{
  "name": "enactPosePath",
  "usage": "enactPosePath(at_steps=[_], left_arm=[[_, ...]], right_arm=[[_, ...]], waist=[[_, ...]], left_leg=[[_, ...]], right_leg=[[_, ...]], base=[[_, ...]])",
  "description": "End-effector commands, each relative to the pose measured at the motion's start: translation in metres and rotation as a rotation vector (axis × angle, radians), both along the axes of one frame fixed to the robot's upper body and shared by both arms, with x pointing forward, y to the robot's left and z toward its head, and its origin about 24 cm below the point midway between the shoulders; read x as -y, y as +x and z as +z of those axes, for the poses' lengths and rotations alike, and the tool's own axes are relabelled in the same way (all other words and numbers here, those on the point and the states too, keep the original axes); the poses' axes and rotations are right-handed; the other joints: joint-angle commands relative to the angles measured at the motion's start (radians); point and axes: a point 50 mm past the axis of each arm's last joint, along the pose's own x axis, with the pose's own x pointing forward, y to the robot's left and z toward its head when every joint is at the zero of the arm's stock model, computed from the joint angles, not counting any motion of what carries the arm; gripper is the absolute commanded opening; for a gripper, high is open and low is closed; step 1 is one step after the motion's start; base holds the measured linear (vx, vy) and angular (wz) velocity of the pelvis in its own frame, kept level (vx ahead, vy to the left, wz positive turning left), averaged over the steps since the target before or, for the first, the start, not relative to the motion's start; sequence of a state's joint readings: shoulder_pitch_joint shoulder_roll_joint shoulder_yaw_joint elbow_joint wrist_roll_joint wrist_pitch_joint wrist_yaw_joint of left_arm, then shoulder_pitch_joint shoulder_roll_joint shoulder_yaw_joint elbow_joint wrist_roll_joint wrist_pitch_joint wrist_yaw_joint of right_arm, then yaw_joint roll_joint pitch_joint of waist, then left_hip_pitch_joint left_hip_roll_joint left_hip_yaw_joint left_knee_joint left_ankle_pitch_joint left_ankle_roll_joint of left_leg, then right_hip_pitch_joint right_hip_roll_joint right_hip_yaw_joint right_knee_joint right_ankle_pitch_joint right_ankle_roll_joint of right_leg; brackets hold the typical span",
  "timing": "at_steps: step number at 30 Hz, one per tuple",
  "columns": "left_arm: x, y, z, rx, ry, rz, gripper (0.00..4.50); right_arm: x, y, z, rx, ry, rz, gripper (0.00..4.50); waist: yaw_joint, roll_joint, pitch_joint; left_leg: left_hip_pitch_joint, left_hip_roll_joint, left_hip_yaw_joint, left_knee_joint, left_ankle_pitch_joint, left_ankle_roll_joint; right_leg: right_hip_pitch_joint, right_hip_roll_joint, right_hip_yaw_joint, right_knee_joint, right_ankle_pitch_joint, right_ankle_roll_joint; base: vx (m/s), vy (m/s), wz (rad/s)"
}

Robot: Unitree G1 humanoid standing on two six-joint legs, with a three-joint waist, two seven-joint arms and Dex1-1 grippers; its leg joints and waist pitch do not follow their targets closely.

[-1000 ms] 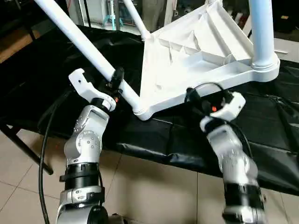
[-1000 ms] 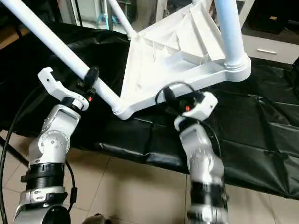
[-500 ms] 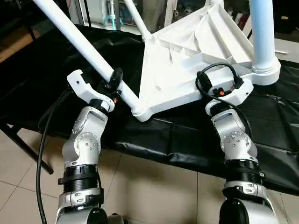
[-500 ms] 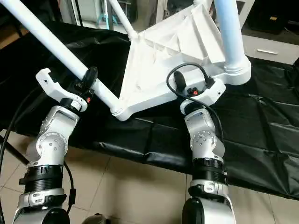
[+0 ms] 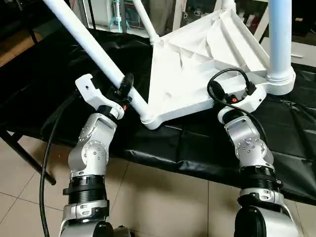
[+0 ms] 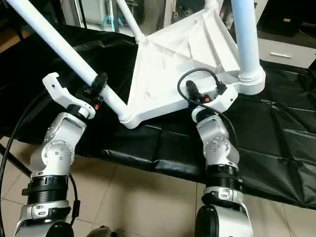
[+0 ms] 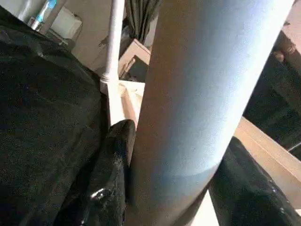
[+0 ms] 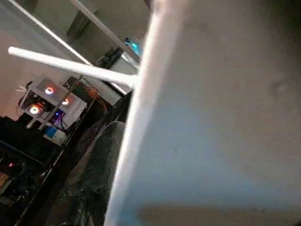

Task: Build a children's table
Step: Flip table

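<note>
The children's table top (image 5: pixel 197 64) lies underside up and tilted on the black-covered bench, ribs showing. A long white leg (image 5: pixel 84 39) runs up and to the left from the near corner socket (image 5: pixel 150 120). My left gripper (image 5: pixel 124 89) is shut on that leg just above the socket; in the left wrist view the leg (image 7: pixel 197 94) sits between the black fingers (image 7: pixel 110 174). A thick leg (image 5: pixel 280 39) stands in the right corner socket and a thinner one (image 5: pixel 143 19) rises at the back. My right gripper (image 5: pixel 237 95) is at the top's near rim, close to the right socket.
The bench's black cover (image 5: pixel 197 143) hangs over the front edge above a tiled floor (image 5: pixel 158 202). A black stand leg (image 5: pixel 24 158) and a cable (image 5: pixel 47 163) are at the left. A light cabinet (image 5: pixel 302 49) stands behind on the right.
My right arm has shifted a little over the bench to the table top's near rim. The left gripper keeps its hold on the leg.
</note>
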State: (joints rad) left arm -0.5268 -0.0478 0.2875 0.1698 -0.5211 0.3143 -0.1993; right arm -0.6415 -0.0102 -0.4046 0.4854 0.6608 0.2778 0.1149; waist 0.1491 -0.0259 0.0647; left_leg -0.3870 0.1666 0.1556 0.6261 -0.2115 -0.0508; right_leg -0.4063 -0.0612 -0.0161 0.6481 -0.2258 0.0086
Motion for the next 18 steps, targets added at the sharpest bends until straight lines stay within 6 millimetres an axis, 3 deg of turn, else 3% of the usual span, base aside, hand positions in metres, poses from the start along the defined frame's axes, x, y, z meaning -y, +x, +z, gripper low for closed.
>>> enactPosePath(at_steps=[1,3,5,6,8,11,14,15,18], left_arm=[[0.0,-0.001,0.005,0.029,-0.059,0.007,2.35],[-0.002,-0.001,0.003,0.019,-0.057,0.016,2.7],[-0.005,-0.001,0.001,0.009,-0.066,0.03,2.73],[-0.009,-0.001,0.001,0.003,-0.061,0.053,2.8],[-0.011,0.0,0.0,-0.004,-0.041,0.075,3.04],[-0.018,0.001,-0.003,-0.025,0.025,0.139,3.17],[-0.038,0.002,-0.008,-0.059,0.063,0.278,3.18],[-0.045,0.002,-0.009,-0.066,0.073,0.32,3.18],[-0.056,0.0,-0.011,-0.075,0.085,0.363,3.18]], right_arm=[[0.015,0.004,0.016,0.033,-0.071,-0.08,2.17],[0.018,0.005,0.022,0.049,-0.109,-0.099,2.15],[0.019,0.005,0.028,0.065,-0.185,-0.121,2.13],[0.02,0.004,0.033,0.073,-0.235,-0.146,2.12],[0.02,0.003,0.035,0.076,-0.26,-0.164,2.11],[0.025,0.0,0.041,0.079,-0.329,-0.237,2.11],[0.032,-0.007,0.046,0.085,-0.396,-0.326,2.11],[0.034,-0.011,0.049,0.092,-0.431,-0.348,2.11],[0.034,-0.016,0.053,0.107,-0.503,-0.355,2.11]], waist=[[0.002,-0.012,-0.088],[0.002,-0.013,-0.088],[0.002,-0.013,-0.087],[0.002,-0.019,-0.086],[0.006,-0.014,-0.086],[0.01,-0.014,-0.082],[0.013,-0.015,-0.081],[0.013,-0.017,-0.081],[0.014,-0.015,-0.079]], left_leg=[[0.02,0.042,-0.002,-0.058,0.121,0.084],[0.019,0.041,-0.002,-0.059,0.112,0.078],[0.021,0.041,0.0,-0.059,0.106,0.07],[0.021,0.041,0.002,-0.06,0.098,0.07],[0.023,0.043,0.002,-0.062,0.084,0.067],[0.028,0.048,0.007,-0.067,0.039,0.042],[0.031,0.048,0.008,-0.072,0.004,0.018],[0.031,0.047,0.008,-0.075,-0.011,0.004],[0.031,0.046,0.008,-0.08,-0.038,-0.016]], right_leg=[[0.059,-0.069,0.026,-0.038,0.235,-0.242],[0.059,-0.068,0.025,-0.039,0.226,-0.238],[0.057,-0.067,0.026,-0.041,0.224,-0.238],[0.056,-0.066,0.027,-0.043,0.219,-0.233],[0.054,-0.067,0.027,-0.044,0.194,-0.217],[0.047,-0.064,0.027,-0.052,0.135,-0.184],[0.044,-0.063,0.027,-0.055,0.105,-0.157],[0.044,-0.064,0.027,-0.057,0.088,-0.134],[0.04,-0.065,0.026,-0.06,0.059,-0.108]], base=[[0.0,0.0,0.0],[0.0,0.0,0.0],[0.0,0.0,0.0],[0.0,0.0,0.0],[0.0,0.0,0.0],[0.0,0.0,0.0],[0.0,0.0,0.0],[0.0,0.0,0.0],[0.0,0.0,0.0]])
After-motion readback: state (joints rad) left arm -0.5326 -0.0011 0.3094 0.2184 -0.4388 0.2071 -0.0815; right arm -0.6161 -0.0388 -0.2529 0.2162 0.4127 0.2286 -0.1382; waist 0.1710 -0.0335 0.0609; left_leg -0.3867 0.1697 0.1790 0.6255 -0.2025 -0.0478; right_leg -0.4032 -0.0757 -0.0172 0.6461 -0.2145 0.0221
